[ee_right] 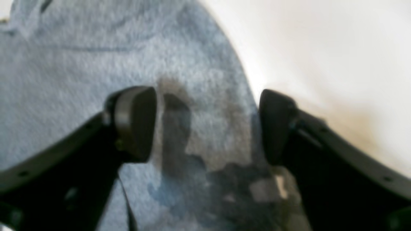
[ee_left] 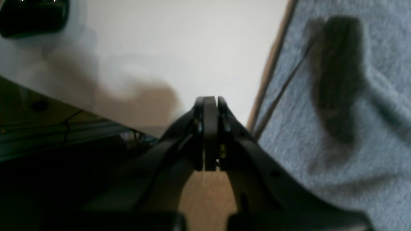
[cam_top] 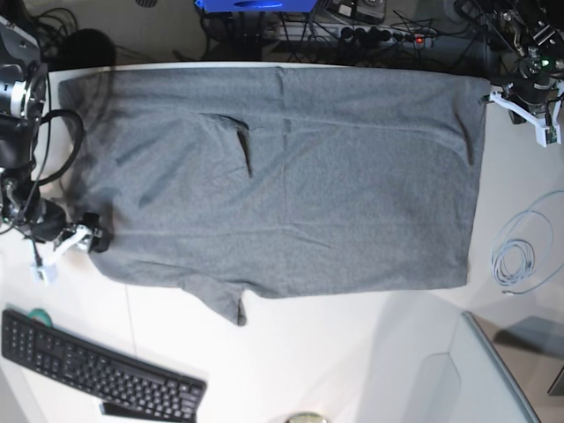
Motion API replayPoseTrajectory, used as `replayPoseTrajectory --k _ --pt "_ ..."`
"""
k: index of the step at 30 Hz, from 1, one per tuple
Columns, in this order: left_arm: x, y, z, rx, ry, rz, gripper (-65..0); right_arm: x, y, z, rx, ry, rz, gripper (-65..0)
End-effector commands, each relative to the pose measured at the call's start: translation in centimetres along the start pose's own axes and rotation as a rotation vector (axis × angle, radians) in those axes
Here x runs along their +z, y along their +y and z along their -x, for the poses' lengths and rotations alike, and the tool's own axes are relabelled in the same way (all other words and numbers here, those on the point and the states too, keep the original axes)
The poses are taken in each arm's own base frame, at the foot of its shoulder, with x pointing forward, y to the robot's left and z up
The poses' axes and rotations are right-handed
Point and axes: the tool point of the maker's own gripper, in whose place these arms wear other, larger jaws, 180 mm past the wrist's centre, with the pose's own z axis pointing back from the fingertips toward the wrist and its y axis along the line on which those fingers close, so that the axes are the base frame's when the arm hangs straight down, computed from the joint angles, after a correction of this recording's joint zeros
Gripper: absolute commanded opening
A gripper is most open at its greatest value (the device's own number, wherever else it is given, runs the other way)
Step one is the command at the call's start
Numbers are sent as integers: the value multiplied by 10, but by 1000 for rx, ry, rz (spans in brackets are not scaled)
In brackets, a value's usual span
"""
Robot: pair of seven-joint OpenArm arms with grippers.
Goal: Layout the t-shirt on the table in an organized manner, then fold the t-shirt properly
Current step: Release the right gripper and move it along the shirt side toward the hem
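Across most of the table (cam_top: 352, 352) lies the t-shirt (cam_top: 335, 176), heather grey, spread flat with a few shallow creases and one dark fold slit left of centre in the base view. One sleeve tab pokes out at the shirt's lower edge, toward the black keyboard (cam_top: 97, 366). No print, brand or label to be read on the cloth from any view; keyboard legends too small to make out.

At the shirt's left edge in the base view: right gripper (ee_right: 207, 125), jaws standing wide apart, nothing between them. One pad (ee_right: 135, 122) over grey knit, the other at the curved cloth border where white tabletop begins. Shadows of both fingers cast on the fabric just beneath. Whether the tips touch the cloth cannot be told.

At the far right corner in the base view: left gripper (ee_left: 210, 106), jaws pressed together, nothing pinched. Seen from its wrist camera over bare white table (ee_left: 176, 48), just beside the shirt's hem (ee_left: 273, 64), its soft shadow thrown across the tabletop.

Beside the table's right side in the base view, a coil of pale cable (cam_top: 520, 260). Behind the far edge, a tangle of dark cords and a power strip (cam_top: 370, 33).
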Motion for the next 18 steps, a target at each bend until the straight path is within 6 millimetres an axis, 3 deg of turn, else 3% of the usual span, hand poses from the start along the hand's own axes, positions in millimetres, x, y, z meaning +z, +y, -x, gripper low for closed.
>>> replayPoseTrajectory --k 1,7,12,18 --pt "2 8 -12 -8 -36 -15 -650 4 -3 -16 8 -25 6 -294" --pt "2 6 -10 -2 -34 -13 -650 7 -1 -30 25 -67 6 -648" --pt "2 7 -10 -7 -31 -16 -650 24 6 -36 134 -95 16 -650" --pt "2 8 -10 -9 -31 -18 -650 60 39 -23 275 -29 39 -650"
